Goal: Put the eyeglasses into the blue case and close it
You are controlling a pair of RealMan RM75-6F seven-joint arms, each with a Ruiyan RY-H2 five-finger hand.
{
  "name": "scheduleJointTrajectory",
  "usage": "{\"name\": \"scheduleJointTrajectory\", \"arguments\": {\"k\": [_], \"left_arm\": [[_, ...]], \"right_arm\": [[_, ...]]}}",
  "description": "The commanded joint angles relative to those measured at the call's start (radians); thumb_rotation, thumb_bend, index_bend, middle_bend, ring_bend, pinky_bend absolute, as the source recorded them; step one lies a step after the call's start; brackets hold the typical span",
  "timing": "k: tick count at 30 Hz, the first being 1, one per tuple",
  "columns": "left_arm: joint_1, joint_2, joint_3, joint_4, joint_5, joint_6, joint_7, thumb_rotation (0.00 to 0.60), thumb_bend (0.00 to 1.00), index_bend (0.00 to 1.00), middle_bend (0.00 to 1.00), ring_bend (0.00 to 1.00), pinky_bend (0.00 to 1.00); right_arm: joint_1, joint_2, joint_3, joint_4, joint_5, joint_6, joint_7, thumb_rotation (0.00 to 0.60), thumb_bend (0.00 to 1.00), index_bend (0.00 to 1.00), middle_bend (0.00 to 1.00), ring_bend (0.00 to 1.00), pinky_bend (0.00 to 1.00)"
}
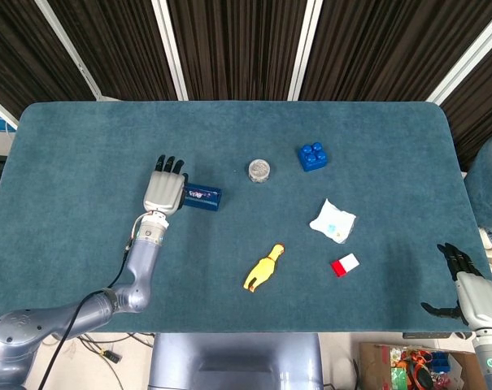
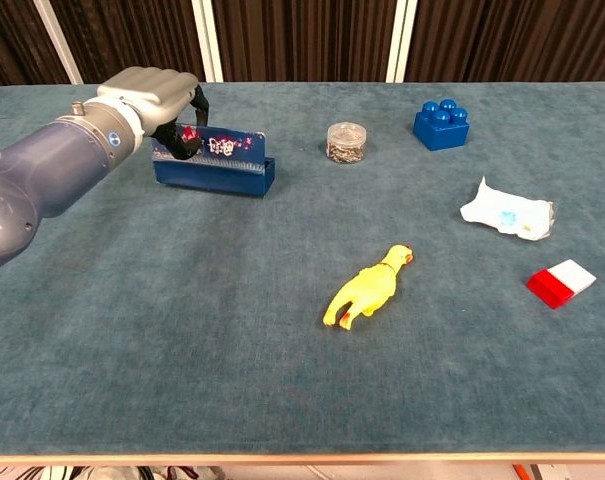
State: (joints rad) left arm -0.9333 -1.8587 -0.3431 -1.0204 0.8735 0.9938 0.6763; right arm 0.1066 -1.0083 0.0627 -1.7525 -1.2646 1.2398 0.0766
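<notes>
Teal felt table [image 1: 229, 268] holds everything; left arm [image 2: 42, 185] reaches in from the near-left edge; left hand [image 1: 164, 189] rests palm-down on the left end of the blue case [image 1: 201, 197], fingers pressed side by side and curled over the case's lid edge, thumb not visible; in the chest view the left hand [image 2: 152, 95] touches the lid, which stands upright, open, on the base of the blue case [image 2: 217, 170]; eyeglasses not visible, cannot tell if inside; right hand [image 1: 465, 284] hangs off the table's near-right corner, fingers spread, holding nothing; yellow rubber chicken [image 2: 367, 288] lies mid-table near the front; white crumpled packet [image 2: 507, 212] to the right; blue toy brick [image 2: 442, 123] at the far right; red-and-white block [image 2: 561, 282] near the right edge; small clear jar [image 2: 346, 141] between case and brick.
</notes>
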Motion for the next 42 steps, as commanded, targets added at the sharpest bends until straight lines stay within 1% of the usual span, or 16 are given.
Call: {"name": "scheduleJointTrajectory", "arguments": {"k": [1,13,21,28,42], "left_arm": [[-0.007,-0.009,0.002,0.014,-0.002,-0.003,0.002,0.6,0.46,0.58,0.18,0.06,0.07],[-0.03,-0.043,-0.006,0.078,-0.003,-0.01,-0.006,0.6,0.46,0.58,0.18,0.06,0.07],[-0.046,-0.076,-0.006,0.136,-0.014,-0.034,-0.001,0.6,0.46,0.49,0.18,0.06,0.07],[-0.059,-0.1,-0.013,0.18,-0.007,-0.038,-0.014,0.6,0.46,0.46,0.18,0.06,0.07],[-0.084,-0.154,-0.021,0.282,0.022,-0.053,-0.05,0.6,0.46,0.45,0.18,0.06,0.07]], "right_arm": [[0.0,0.001,0.0,-0.001,0.002,-0.002,-0.001,0.6,0.11,0.0,0.0,0.04,0.21],[0.001,0.001,0.0,-0.001,0.005,-0.002,-0.003,0.6,0.11,0.0,0.0,0.04,0.21],[0.001,0.001,0.0,-0.002,0.007,-0.003,-0.004,0.6,0.11,0.0,0.0,0.04,0.21],[0.002,0.002,0.001,-0.003,0.011,-0.006,-0.005,0.6,0.11,0.0,0.0,0.04,0.21],[0.002,0.005,0.0,-0.006,0.017,-0.011,-0.003,0.6,0.12,0.0,0.0,0.04,0.21]]}}
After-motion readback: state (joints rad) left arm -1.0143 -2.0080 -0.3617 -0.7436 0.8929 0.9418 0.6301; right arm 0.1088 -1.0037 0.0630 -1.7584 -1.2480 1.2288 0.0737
